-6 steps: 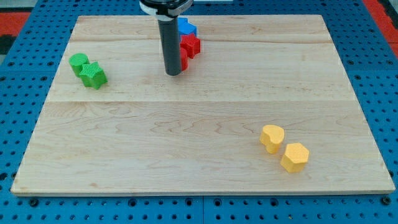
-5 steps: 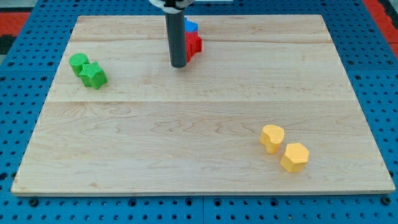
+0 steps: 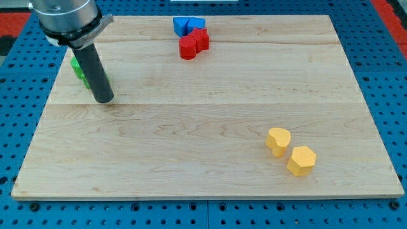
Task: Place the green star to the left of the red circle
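Observation:
My tip (image 3: 103, 99) rests on the board at the view's left, just below the two green blocks. The rod stands in front of them. Green shows on both sides of the rod, so the green star is only partly hidden. The red circle (image 3: 187, 49) lies at the view's top centre, touching a red star (image 3: 201, 39) to its upper right. My tip is far to the left of the red circle.
Two blue blocks (image 3: 184, 25) sit just above the red pair, near the board's top edge. A yellow heart (image 3: 278, 140) and a yellow hexagon (image 3: 301, 160) lie at the lower right. The wooden board (image 3: 210, 184) lies on a blue pegboard.
The rod has swung from beside the red and blue blocks at the top centre to the left side, and now partly covers the green blocks. The red and blue blocks are in full view.

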